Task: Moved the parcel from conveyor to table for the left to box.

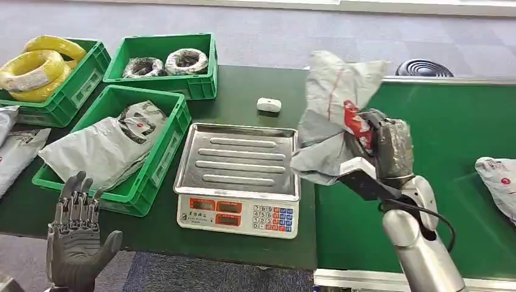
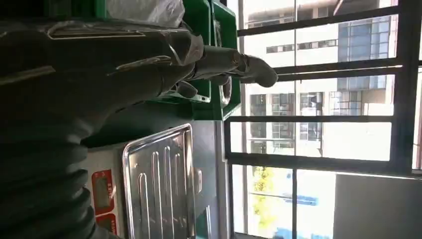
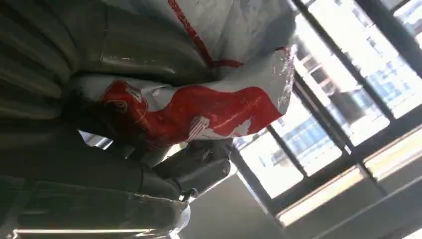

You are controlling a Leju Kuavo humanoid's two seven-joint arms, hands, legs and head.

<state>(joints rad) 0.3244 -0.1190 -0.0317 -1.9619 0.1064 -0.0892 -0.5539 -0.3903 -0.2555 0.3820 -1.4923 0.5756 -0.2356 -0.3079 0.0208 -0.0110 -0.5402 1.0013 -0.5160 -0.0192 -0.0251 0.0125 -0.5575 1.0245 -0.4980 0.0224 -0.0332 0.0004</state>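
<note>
The right hand (image 1: 384, 143) holds the parcel (image 1: 333, 115) up in the air, w/ its fingers (image 3: 199, 172) wrapped tight round the bag's lower part. The parcel is a soft grey bag w/ a red mark. It hangs above the spot where the conveyor (image 1: 462, 146) meets the table (image 1: 243, 91), just beside the scale (image 1: 238, 179). It's up high prob. so it can pass over the scale's edge w/o bumping.

The bag's long way runs up and down, a bit tilted. Its top end points up and away from the robot, and the crumpled bottom end sags toward the scale. It is bunched in the middle where the hand squeezes it, so it flops at both ends.

The left hand (image 1: 76, 240) waits low at the near edge of the table, fingers pointing up and spread, nothing in it. I think it waits there bc it boxes the parcel once that is set down.

The green bin (image 1: 164, 152) by the left hand has grey bags in it already. That's prob. the box for this one. Another parcel (image 1: 499, 179) lies on the conveyor, well apart.

Not done yet: the parcel isn't on the table.
</note>
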